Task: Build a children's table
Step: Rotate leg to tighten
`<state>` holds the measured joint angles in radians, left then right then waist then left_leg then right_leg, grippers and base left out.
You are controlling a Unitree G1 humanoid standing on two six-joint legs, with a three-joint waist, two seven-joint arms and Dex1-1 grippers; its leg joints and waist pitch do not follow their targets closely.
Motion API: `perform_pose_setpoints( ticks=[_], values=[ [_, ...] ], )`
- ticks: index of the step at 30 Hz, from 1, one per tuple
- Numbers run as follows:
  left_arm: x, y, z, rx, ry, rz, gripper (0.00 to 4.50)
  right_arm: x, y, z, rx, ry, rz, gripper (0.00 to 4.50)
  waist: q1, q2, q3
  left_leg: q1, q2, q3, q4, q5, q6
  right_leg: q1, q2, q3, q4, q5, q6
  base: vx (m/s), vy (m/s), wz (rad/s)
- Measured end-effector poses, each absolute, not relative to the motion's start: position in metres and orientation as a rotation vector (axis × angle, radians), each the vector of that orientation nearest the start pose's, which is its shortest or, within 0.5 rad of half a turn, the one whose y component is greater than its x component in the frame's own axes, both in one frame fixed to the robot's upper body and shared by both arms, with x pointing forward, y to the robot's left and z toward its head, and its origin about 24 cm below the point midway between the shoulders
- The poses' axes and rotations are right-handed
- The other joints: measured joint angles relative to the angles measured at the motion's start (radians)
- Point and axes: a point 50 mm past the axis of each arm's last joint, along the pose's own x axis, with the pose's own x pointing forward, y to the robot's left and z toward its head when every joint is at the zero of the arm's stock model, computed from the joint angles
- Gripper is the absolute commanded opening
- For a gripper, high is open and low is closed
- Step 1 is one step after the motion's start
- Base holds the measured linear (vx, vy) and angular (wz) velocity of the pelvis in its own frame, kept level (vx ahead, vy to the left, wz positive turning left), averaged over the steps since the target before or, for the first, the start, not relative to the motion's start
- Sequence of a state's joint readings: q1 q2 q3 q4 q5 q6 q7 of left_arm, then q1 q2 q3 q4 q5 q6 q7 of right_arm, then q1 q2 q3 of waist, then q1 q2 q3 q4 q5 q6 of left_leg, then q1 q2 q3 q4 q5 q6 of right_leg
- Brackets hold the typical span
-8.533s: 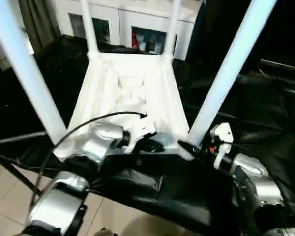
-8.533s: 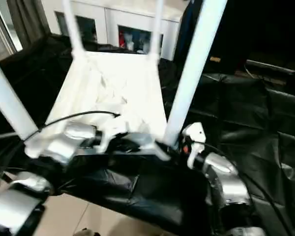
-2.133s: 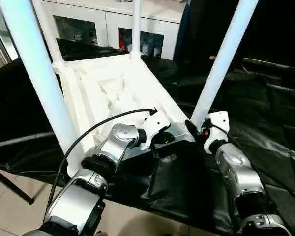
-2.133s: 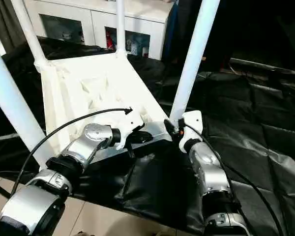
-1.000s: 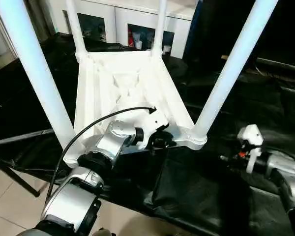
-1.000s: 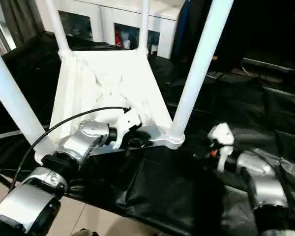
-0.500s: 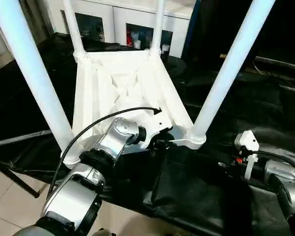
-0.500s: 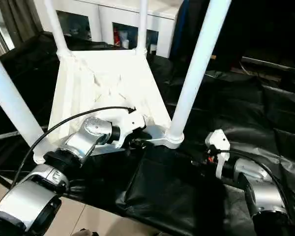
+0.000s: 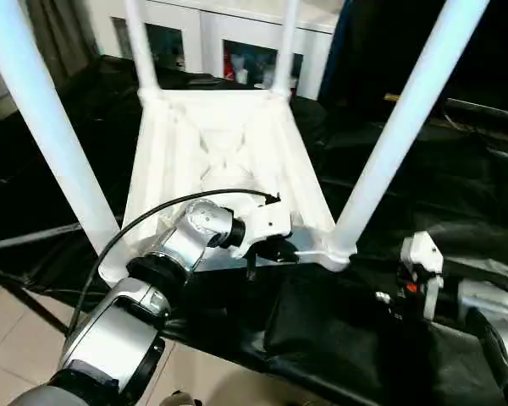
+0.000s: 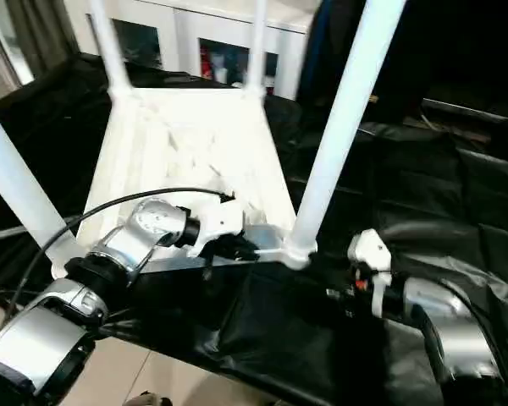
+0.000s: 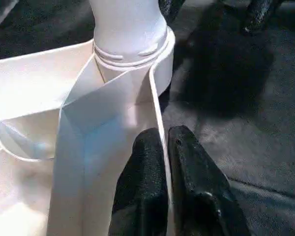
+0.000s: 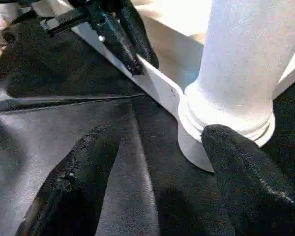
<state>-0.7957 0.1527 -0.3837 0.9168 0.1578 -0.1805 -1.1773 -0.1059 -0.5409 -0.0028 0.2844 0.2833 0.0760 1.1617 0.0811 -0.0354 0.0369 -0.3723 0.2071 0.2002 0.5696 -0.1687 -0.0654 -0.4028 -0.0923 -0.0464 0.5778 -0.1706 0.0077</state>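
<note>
The children's table [image 9: 220, 152] lies upside down on black cloth, its ribbed underside facing up and all of its white legs standing in the corner sockets. My left gripper [image 11: 162, 135] is shut on the thin near rim of the top, just beside the near right leg [image 9: 406, 118]. The left gripper [image 9: 267, 251] also shows in the head view at that edge. My right gripper [image 12: 162, 135] is open, its fingers [image 12: 88, 162] spread wide in front of that leg's socket [image 12: 221, 123], holding nothing.
A white cabinet [image 9: 229, 51] with glass doors stands behind the table. Black cloth [image 9: 457, 169] covers the work surface and folds at the front edge. Tiled floor [image 9: 17, 355] lies below at the front left. A black cable [image 9: 152, 220] arcs over my left forearm.
My left gripper's fingers have closed onto the table's near rim. The right gripper has stayed open beside the near right leg. The camera has shifted a little.
</note>
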Motion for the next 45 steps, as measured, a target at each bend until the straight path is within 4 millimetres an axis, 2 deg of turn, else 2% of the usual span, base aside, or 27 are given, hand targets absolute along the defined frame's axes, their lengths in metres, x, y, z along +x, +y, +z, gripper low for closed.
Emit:
perform_pose_setpoints(
  ticks=[5, 10, 14, 19, 25, 28, 30, 31, 32, 33, 35, 39, 40, 42, 45],
  values=[
    [0.321, 0.062, 0.052, 0.661, 0.276, -1.661, 0.01, 0.233, -0.246, 0.034, -0.086, 0.368, 0.998, 3.14, 0.032, 0.006, 0.000, 0.001, 0.000, 0.001, 0.001, 0.000, 0.000, 0.004, -0.001, 0.001, 0.000, 0.000, 0.000, 0.000, 0.000, 0.00],
    [0.317, 0.063, 0.052, 0.712, 0.235, -1.761, 0.01, 0.227, -0.264, 0.039, -0.071, 0.365, 0.931, 3.14, 0.048, 0.014, 0.000, 0.002, 0.000, 0.002, 0.001, 0.000, 0.000, 0.007, -0.001, 0.001, 0.000, 0.000, 0.000, 0.000, 0.000, 0.00],
    [0.313, 0.063, 0.052, 0.734, 0.211, -1.820, 0.01, 0.227, -0.269, 0.041, -0.079, 0.367, 0.914, 3.14, 0.048, 0.016, 0.000, 0.002, 0.000, 0.001, 0.001, 0.000, 0.000, 0.006, -0.001, 0.000, 0.001, 0.000, 0.000, 0.000, 0.000, 0.00],
    [0.313, 0.064, 0.053, 0.768, 0.168, -1.841, 0.01, 0.228, -0.266, 0.042, -0.077, 0.357, 0.903, 3.14, 0.048, 0.015, 0.000, 0.002, 0.000, 0.001, 0.001, 0.000, 0.000, 0.006, -0.001, 0.001, 0.001, 0.000, 0.000, 0.000, 0.000, 0.00],
    [0.314, 0.075, 0.056, 0.848, 0.114, -1.842, 0.01, 0.228, -0.254, 0.037, -0.052, 0.348, 0.925, 3.14, 0.046, 0.013, 0.000, 0.001, 0.000, 0.001, 0.001, 0.000, 0.000, 0.004, -0.001, 0.000, 0.001, 0.000, 0.000, 0.000, 0.000, 0.00],
    [0.316, 0.086, 0.059, 0.881, 0.098, -1.827, 0.01, 0.231, -0.253, 0.036, -0.040, 0.335, 0.880, 3.14, 0.044, 0.007, 0.002, 0.001, 0.001, 0.001, 0.001, 0.000, 0.000, 0.003, -0.001, 0.000, 0.003, 0.000, 0.001, 0.000, 0.000, 0.00],
    [0.317, 0.090, 0.060, 0.852, 0.116, -1.817, 0.48, 0.235, -0.251, 0.036, -0.012, 0.308, 0.838, 3.14, 0.042, 0.005, 0.004, 0.001, 0.001, 0.002, 0.001, 0.000, 0.000, 0.001, -0.001, 0.001, 0.005, 0.000, 0.001, 0.000, 0.000, 0.00],
    [0.317, 0.092, 0.061, 0.796, 0.115, -1.807, 0.48, 0.238, -0.252, 0.038, 0.007, 0.293, 0.809, 3.14, 0.040, 0.003, 0.005, 0.000, 0.001, 0.003, 0.001, 0.000, 0.000, 0.001, -0.001, 0.002, 0.006, 0.000, 0.001, 0.000, 0.000, 0.00],
    [0.317, 0.092, 0.063, 0.723, 0.099, -1.787, 0.66, 0.239, -0.254, 0.039, 0.040, 0.273, 0.774, 3.14, 0.040, 0.001, 0.006, 0.001, 0.001, 0.003, 0.001, 0.000, 0.000, 0.001, -0.001, 0.002, 0.006, -0.001, 0.001, 0.000, 0.000, 0.00],
    [0.319, 0.093, 0.067, 0.666, 0.076, -1.759, 0.66, 0.239, -0.255, 0.040, 0.058, 0.256, 0.751, 3.14, 0.042, -0.002, 0.008, 0.001, 0.001, 0.003, 0.002, 0.000, 0.000, 0.000, -0.001, 0.002, 0.008, -0.001, 0.002, 0.000, 0.000, 0.00],
    [0.323, 0.096, 0.078, 0.536, 0.010, -1.683, 0.81, 0.240, -0.256, 0.043, 0.089, 0.226, 0.712, 3.14, 0.043, -0.013, 0.013, 0.000, 0.001, 0.003, 0.003, 0.000, -0.001, -0.002, -0.001, 0.003, 0.015, -0.003, 0.002, 0.000, 0.000, 0.00],
    [0.326, 0.100, 0.092, 0.407, -0.102, -1.543, 1.09, 0.237, -0.257, 0.045, 0.100, 0.207, 0.678, 3.14, 0.041, -0.024, 0.014, 0.001, 0.002, 0.003, 0.006, 0.000, -0.001, -0.003, -0.001, 0.003, 0.018, -0.006, 0.004, 0.000, 0.000, 0.00],
    [0.327, 0.103, 0.094, 0.365, -0.128, -1.471, 1.30, 0.237, -0.257, 0.043, 0.105, 0.206, 0.656, 3.14, 0.037, -0.026, 0.015, 0.000, 0.002, 0.003, 0.006, 0.000, -0.001, -0.003, -0.001, 0.003, 0.018, -0.006, 0.004, 0.000, 0.000, 0.00],
    [0.331, 0.110, 0.097, 0.308, -0.178, -1.326, 1.39, 0.239, -0.259, 0.042, 0.106, 0.198, 0.590, 3.14, 0.030, -0.027, 0.015, 0.000, 0.001, 0.003, 0.006, 0.000, -0.001, -0.003, -0.001, 0.004, 0.017, -0.006, 0.004, 0.000, 0.000, 0.00],
    [0.340, 0.129, 0.102, 0.169, -0.285, -0.942, 1.71, 0.256, -0.264, 0.040, 0.081, 0.163, 0.281, 3.14, 0.008, -0.028, 0.015, 0.000, 0.001, 0.003, 0.007, 0.000, -0.001, -0.003, -0.001, 0.004, 0.018, -0.007, 0.008, 0.000, 0.000, 0.00]
  ],
)
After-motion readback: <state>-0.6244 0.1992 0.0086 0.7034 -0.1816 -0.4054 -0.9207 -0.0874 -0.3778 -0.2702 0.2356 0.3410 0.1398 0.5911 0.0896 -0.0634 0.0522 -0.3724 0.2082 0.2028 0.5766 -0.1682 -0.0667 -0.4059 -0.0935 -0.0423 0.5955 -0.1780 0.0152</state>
